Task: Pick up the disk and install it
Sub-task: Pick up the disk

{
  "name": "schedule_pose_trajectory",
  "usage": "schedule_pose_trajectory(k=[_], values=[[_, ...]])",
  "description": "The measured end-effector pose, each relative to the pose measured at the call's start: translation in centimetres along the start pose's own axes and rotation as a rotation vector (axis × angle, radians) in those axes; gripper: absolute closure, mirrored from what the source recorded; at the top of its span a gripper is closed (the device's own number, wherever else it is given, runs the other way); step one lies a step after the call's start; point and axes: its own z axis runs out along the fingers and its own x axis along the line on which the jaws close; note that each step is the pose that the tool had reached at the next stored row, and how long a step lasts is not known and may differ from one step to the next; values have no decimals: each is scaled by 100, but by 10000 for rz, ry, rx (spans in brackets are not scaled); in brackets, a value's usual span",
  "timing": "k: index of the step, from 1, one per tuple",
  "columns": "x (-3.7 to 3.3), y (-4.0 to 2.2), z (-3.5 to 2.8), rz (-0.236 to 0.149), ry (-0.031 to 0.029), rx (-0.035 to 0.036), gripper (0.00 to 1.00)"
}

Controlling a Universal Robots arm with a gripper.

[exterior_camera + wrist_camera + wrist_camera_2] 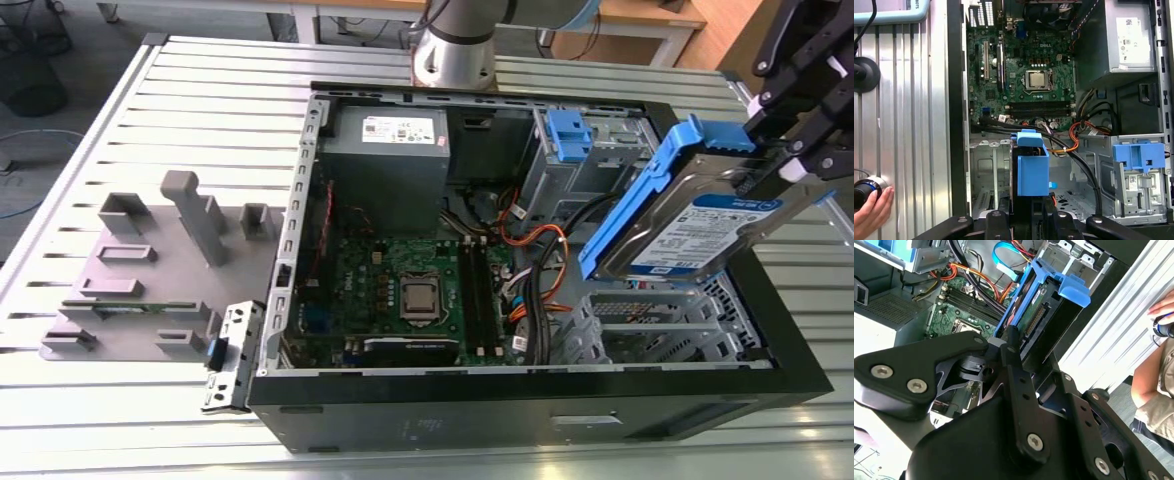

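One disk (687,225) hangs clear of the worktop (200,100), clamped between the closed fingers of the gripper (785,165). It is above the open computer case (534,400), at the case's end toward the exterior view's right. The disk's long axis is steeply tilted. The blue handle tab (707,135) rides at the upper end, and the lower end dips toward the empty drive cage (654,320) just beneath. The labelled face looks toward the exterior camera. Whether the lower corner touches the cage cannot be told.

Air is open above the disk and on its labelled side. The case's black wall runs below it on the exterior view's right, and orange cables (534,240) crowd the cage's inner edge beside the motherboard (414,290). Another bay at the same end holds a blue bracket (567,130), with the grey power supply (387,140) toward the case's far corner. A grey fixture block (147,270) sits near the worktop's edge on the exterior view's left, right beside the case. In the first wrist view a person's hand (871,212) cups a round knob (864,189) on the worktop outside the case wall.
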Motion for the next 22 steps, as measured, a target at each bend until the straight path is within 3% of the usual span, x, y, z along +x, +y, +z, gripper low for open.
schedule_pose_trajectory(k=[2, 4, 6, 16, 22], values=[[1, 1, 2, -3, -4, 49, 65], [1, 6, 9, -14, -15, 208, 65], [1, 6, 11, -19, -16, 272, 65], [13, -13, 62, -517, 7, 243, 65], [17, -49, 76, -568, 9, 240, 65]])
